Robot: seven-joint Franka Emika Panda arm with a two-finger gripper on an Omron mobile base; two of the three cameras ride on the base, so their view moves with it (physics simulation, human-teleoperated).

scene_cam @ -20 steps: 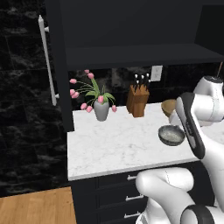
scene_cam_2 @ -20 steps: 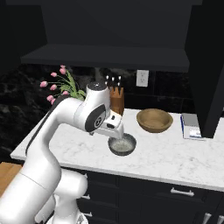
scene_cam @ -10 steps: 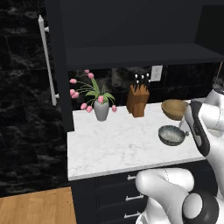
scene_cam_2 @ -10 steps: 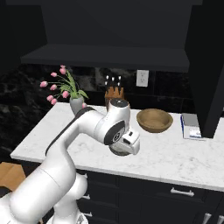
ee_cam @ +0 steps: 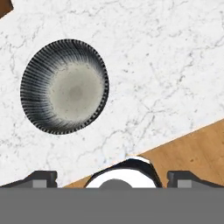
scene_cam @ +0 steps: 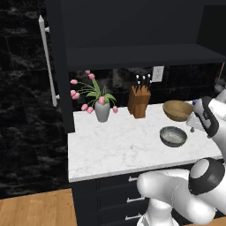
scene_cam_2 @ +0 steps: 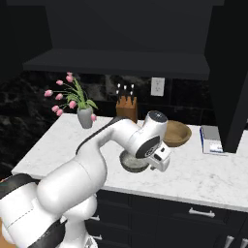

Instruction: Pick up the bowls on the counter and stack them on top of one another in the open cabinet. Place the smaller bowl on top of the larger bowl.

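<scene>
The smaller bowl (scene_cam: 173, 136), grey and speckled, sits on the counter (scene_cam: 119, 145) near its right front. The same smaller bowl (ee_cam: 64, 86) lies up and to the left of my fingertips (ee_cam: 41, 177) in the hand view, pale inside and empty. Behind it rests the larger bowl (scene_cam: 178, 110), tan and wooden. My gripper (scene_cam: 193, 128) hangs just right of the smaller bowl, open, with nothing between its fingers. My hand partly covers the smaller bowl (scene_cam_2: 131, 162) in the right base view, beside the larger bowl (scene_cam_2: 177, 133). The open cabinet (scene_cam: 141, 55) has a bare dark shelf above.
A grey vase of pink tulips (scene_cam: 101, 110) and a brown knife block (scene_cam: 139, 101) stand at the back of the counter. A white box (scene_cam_2: 212, 140) lies at the far right. The cabinet door with its white handle (scene_cam: 46, 62) stands open on the left. The wooden floor (ee_cam: 192, 148) lies past the counter's front edge.
My hand has swung right, from over the smaller bowl to just beside it. The jaws stayed open. Both bowls are where they were.
</scene>
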